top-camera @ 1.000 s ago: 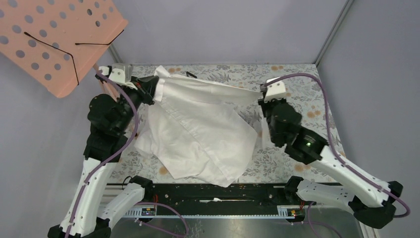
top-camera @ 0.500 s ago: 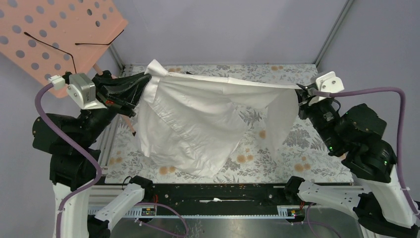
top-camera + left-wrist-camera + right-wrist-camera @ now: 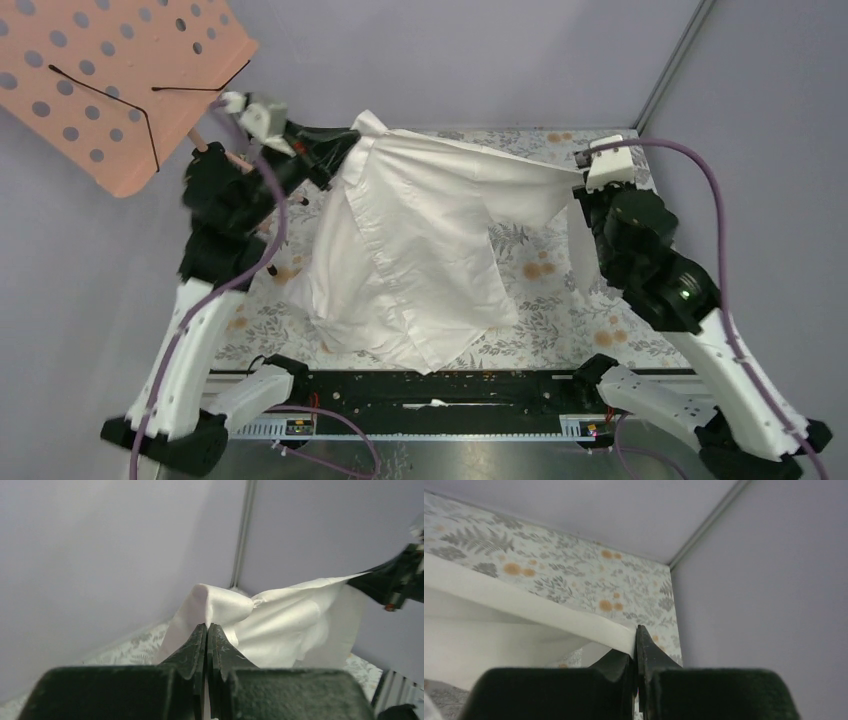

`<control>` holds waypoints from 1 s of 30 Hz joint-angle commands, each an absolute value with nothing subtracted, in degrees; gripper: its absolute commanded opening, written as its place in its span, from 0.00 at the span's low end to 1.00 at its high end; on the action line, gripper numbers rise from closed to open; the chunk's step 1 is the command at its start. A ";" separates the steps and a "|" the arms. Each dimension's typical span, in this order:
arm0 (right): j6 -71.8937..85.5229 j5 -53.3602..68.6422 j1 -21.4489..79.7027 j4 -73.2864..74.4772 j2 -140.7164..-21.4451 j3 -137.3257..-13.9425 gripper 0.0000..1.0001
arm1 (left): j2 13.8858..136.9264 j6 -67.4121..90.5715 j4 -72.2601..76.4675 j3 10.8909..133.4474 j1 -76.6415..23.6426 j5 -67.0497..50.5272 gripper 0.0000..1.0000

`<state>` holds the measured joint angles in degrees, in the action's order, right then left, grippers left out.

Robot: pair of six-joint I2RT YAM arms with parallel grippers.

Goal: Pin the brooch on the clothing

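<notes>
The white shirt (image 3: 420, 240) hangs stretched between both grippers above the floral table, its lower part draping onto the table. My left gripper (image 3: 345, 150) is shut on the shirt's left upper corner; in the left wrist view (image 3: 206, 626) a white fold (image 3: 220, 602) bulges past the fingertips. My right gripper (image 3: 580, 192) is shut on the shirt's right edge, a flat white band (image 3: 539, 610) running into the closed jaws (image 3: 636, 632). The brooch is not in view.
A pink perforated board (image 3: 100, 80) with black wires leans at the back left. The floral tablecloth (image 3: 560, 290) is ringed by grey walls, with a metal corner post (image 3: 670, 70) at the back right. A black rail (image 3: 430, 385) runs along the near edge.
Both arms moved inward and toward the back. The shirt, taut and wide half a second ago, now hangs narrower with more slack. Both grippers kept their hold.
</notes>
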<state>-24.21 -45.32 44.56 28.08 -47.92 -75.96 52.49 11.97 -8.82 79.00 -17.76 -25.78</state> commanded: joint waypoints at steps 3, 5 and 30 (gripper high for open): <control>-11.01 -32.07 19.92 26.14 -56.18 -67.46 0.00 | 73.47 12.37 5.50 73.38 -17.62 -14.99 0.00; -8.62 -26.78 14.83 23.88 -62.31 -65.59 0.00 | 80.72 10.55 7.46 74.24 -18.93 -13.73 0.00; 6.26 -7.44 2.03 49.71 -96.62 -88.53 1.00 | 101.04 14.80 1.09 84.15 -28.82 -8.83 0.95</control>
